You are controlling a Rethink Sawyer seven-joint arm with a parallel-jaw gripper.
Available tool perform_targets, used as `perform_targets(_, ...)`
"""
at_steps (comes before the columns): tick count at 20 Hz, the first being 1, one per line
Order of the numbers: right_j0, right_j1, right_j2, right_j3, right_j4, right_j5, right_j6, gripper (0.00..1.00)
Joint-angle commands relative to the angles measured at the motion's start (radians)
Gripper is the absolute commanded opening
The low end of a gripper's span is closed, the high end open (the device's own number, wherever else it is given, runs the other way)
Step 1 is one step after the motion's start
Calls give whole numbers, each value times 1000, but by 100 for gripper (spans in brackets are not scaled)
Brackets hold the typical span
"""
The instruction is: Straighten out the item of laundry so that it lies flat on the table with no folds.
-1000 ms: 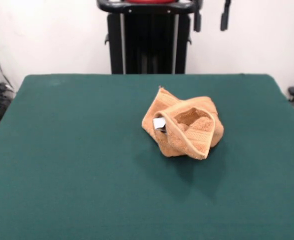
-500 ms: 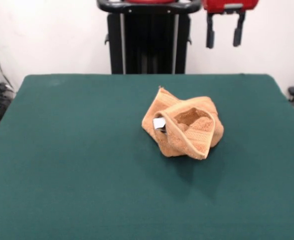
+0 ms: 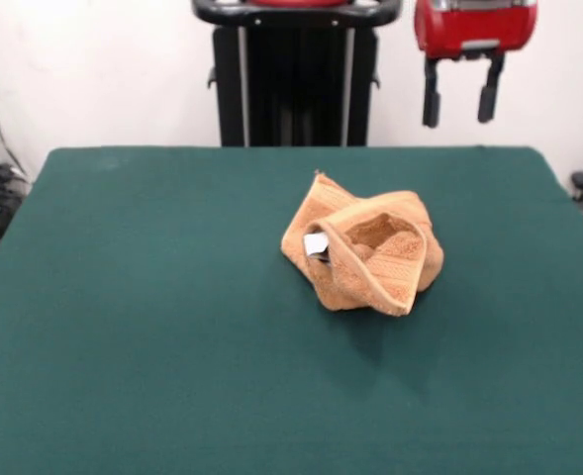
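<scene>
Towel (image 3: pixel 363 253) crumpled in a hollow heap, white tag (image 3: pixel 316 244) showing, on green table (image 3: pixel 133 297), jaws parted, empty.

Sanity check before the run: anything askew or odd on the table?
Only the towel: it sits crumpled in a lump right of the table's centre, folded over itself with its white tag showing. The gripper hangs open above the far edge, clear of it.
</scene>
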Motion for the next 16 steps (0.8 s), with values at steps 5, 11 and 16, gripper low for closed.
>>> perform_targets(5,-15,141,15,-125,-41,46,25,100)
perform_targets(11,-49,171,28,-134,-49,20,-2,100)
perform_targets(16,-79,173,50,-122,-53,6,-24,100)
